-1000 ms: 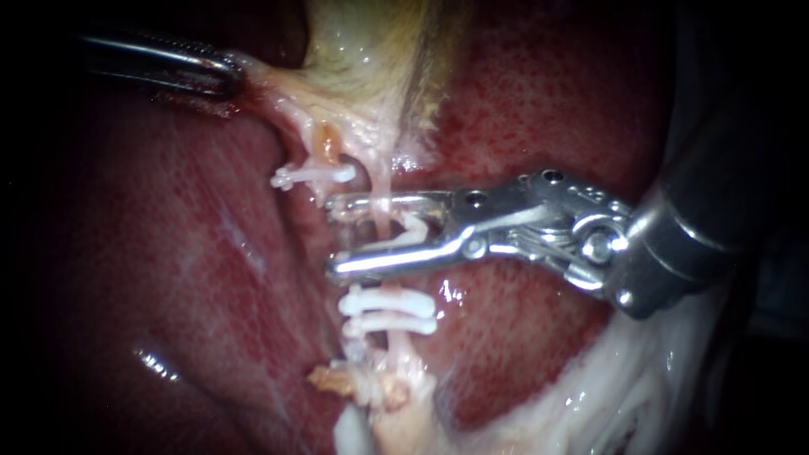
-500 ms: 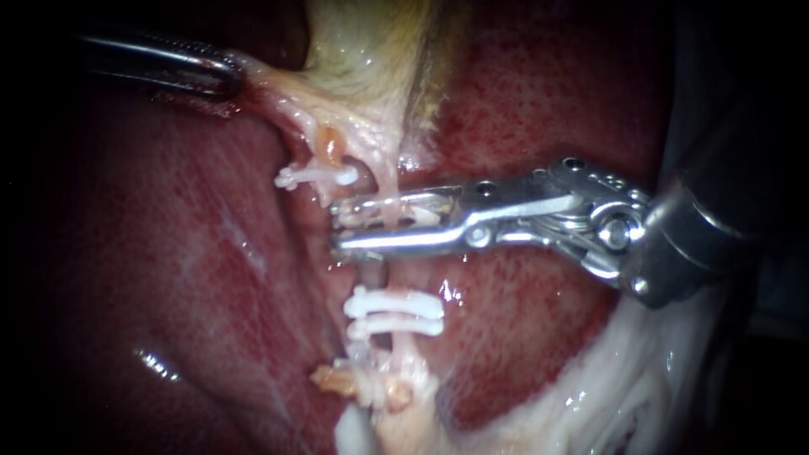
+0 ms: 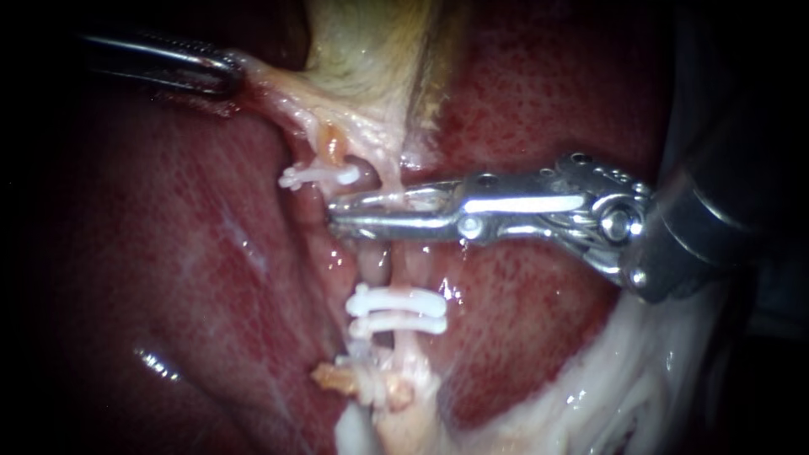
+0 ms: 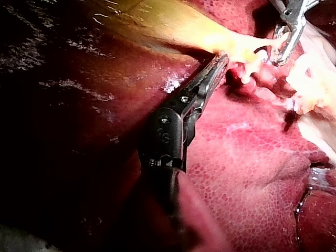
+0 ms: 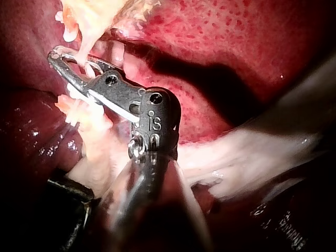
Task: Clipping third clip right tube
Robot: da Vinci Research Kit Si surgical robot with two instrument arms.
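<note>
Above the two seated clips (image 3: 396, 301), my right instrument (image 3: 333, 212) is clamping across the right tube (image 3: 390, 179).

Its jaws are pressing nearly together on the tube from both sides. The third clip (image 3: 413, 200) is showing only as a pale sliver between them, so I cannot tell whether it is latching. My left instrument (image 3: 229, 72) is gripping the gallbladder (image 3: 362, 42) edge, jaws clamped on tissue and, I judge, tensioning the tube. Opening before the latch catches is risking a loose or half-shut clip. Twisting or tugging while clamped is risking a torn tube. Drifting sideways is risking snagging the lone clip (image 3: 318, 177) just beside the jaw tips.
</note>
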